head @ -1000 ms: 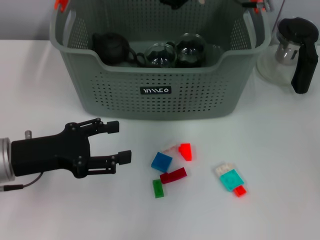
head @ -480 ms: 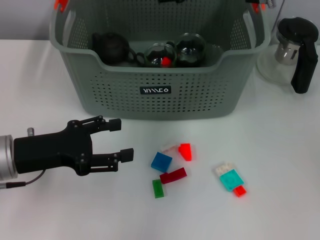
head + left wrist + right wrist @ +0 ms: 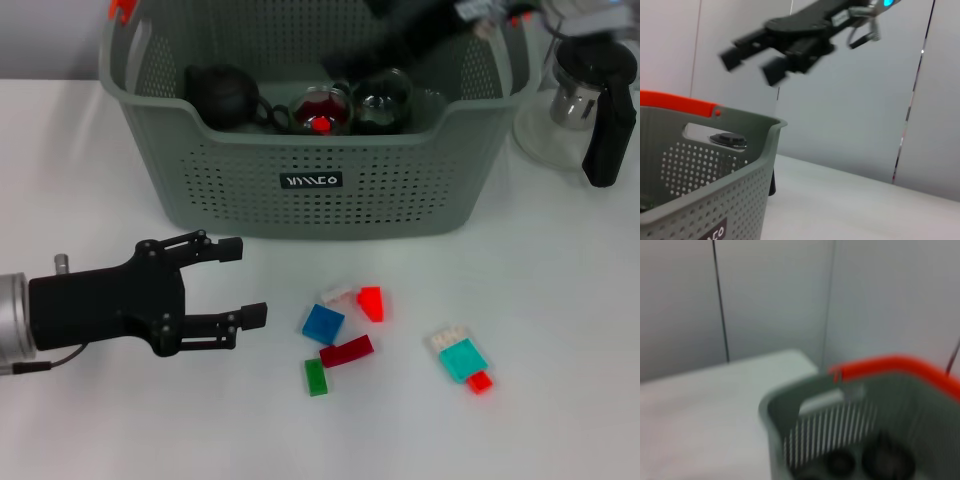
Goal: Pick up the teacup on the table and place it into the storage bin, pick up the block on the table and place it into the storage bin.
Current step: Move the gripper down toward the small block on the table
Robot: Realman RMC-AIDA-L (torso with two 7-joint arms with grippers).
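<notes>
- Our left gripper hovers spread, left of the blocks.
- Our right gripper, spread, hangs above the storage bin, empty.

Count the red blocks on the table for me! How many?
3. One bright red block lies beside the blue block, a dark red one just below that, and a small red one touches the teal block.

The white table bears the storage bin, scattered blocks and a glass kettle.
</notes>
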